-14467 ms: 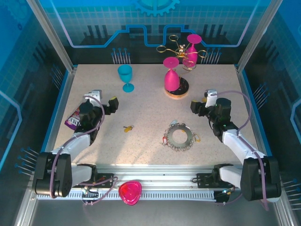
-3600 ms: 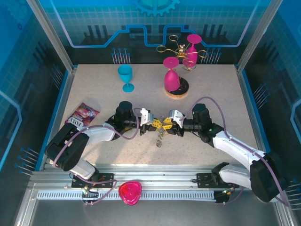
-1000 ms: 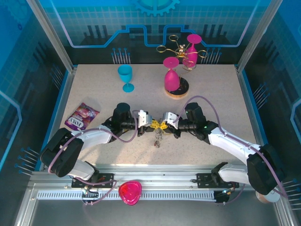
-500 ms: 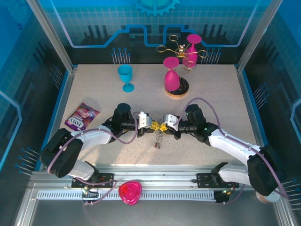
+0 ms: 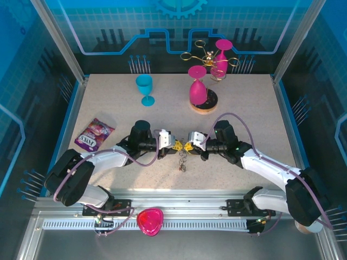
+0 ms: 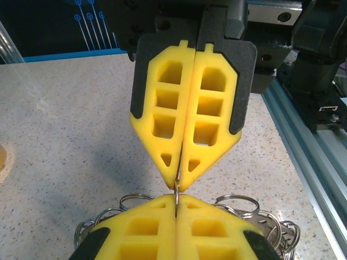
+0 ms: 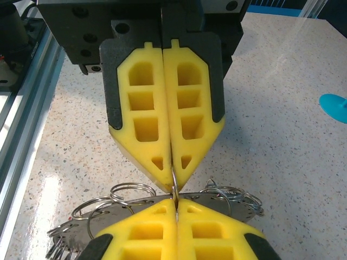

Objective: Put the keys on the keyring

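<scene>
Keyring [image 5: 182, 158] between left gripper [image 5: 175, 144], right gripper [image 5: 188, 145]

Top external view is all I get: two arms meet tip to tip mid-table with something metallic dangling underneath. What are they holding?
Observer: The wrist cameras show the left fingers and right fingers nose to nose, both pinching one thin wire loop.
Operator: Squeezed tight?
Observer: Yes, each yellow pair is shut with no gap.
Operator: And the dangling thing?
Observer: The keyring, a flat grey plate fringed with silvery loops, right behind that pinch.
</scene>
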Motion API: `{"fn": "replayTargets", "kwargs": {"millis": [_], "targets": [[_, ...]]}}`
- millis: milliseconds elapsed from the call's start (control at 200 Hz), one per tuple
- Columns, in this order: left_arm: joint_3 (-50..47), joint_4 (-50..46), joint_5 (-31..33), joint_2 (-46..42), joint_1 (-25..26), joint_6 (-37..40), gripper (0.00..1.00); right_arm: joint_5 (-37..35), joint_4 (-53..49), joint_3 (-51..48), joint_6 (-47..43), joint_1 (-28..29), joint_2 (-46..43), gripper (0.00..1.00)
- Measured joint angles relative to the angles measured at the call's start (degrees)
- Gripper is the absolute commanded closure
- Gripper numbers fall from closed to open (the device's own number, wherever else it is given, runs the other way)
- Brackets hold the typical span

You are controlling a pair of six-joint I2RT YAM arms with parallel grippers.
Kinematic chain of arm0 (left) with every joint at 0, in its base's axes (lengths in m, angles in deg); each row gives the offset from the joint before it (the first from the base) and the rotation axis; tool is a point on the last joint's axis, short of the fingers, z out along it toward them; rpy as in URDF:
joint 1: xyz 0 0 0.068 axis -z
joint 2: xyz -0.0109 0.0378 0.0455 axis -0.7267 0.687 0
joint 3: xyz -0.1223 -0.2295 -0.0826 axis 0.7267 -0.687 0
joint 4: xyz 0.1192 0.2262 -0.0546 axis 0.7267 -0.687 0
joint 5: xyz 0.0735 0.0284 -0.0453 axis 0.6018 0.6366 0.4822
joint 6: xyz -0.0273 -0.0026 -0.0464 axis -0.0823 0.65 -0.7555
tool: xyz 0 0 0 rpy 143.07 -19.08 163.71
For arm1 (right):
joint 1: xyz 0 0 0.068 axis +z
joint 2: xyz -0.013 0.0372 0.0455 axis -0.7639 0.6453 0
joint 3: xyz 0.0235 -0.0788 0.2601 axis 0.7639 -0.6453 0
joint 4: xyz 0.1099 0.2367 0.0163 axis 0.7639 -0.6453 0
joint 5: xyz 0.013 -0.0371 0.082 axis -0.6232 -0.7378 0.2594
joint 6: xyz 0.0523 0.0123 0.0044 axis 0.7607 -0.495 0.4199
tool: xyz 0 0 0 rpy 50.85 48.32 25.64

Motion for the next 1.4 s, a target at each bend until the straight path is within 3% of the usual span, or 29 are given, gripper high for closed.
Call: {"fn": "replayTargets", "kwargs": {"millis": [135,175,205,320,855,986,1086,1161,1216,1276,1401], "targets": [[-0.07,0.07,0.61,-0.02,0.04,0.02,1.00,-0.39,-0.04,0.00,0.00,0.00,0.00,1.00],[-0.09,0.09,0.76,-0.02,0.07,0.02,1.00,-0.74,-0.09,0.00,-0.04,0.00,0.00,0.83],[-0.09,0.09,1.01,-0.09,0.15,0.02,1.00,-1.16,-0.20,0.00,-0.15,0.02,0.00,0.76],[-0.28,-0.70,1.88,-0.90,0.28,0.28,1.00,-2.73,-2.45,0.33,-1.51,0.28,0.00,0.71],[-0.09,-4.09,2.21,-2.23,0.96,3.26,1.00,-4.48,-5.68,4.07,-4.17,2.93,2.21,0.85],[0.22,-4.70,2.62,-2.27,0.87,3.45,1.00,-4.35,-6.10,4.61,-4.61,2.99,3.02,1.00],[0.37,-5.16,2.64,-2.34,0.79,3.48,1.00,-4.28,-6.27,4.96,-4.94,2.99,3.23,1.00],[0.37,-5.33,3.10,-2.56,0.79,3.74,0.74,-4.31,-6.27,5.01,-4.96,2.99,3.32,1.00],[0.35,-5.79,2.99,-2.62,0.87,3.26,0.65,-4.79,-5.99,5.01,-4.96,2.99,3.32,1.00],[0.28,-6.03,3.08,-2.69,1.16,3.19,0.59,-5.18,-5.77,5.01,-4.94,2.93,3.34,1.00],[-0.87,-5.99,4.70,-3.76,1.27,2.93,0.58,-4.76,-5.38,4.87,-4.92,2.95,3.32,1.00]]}}
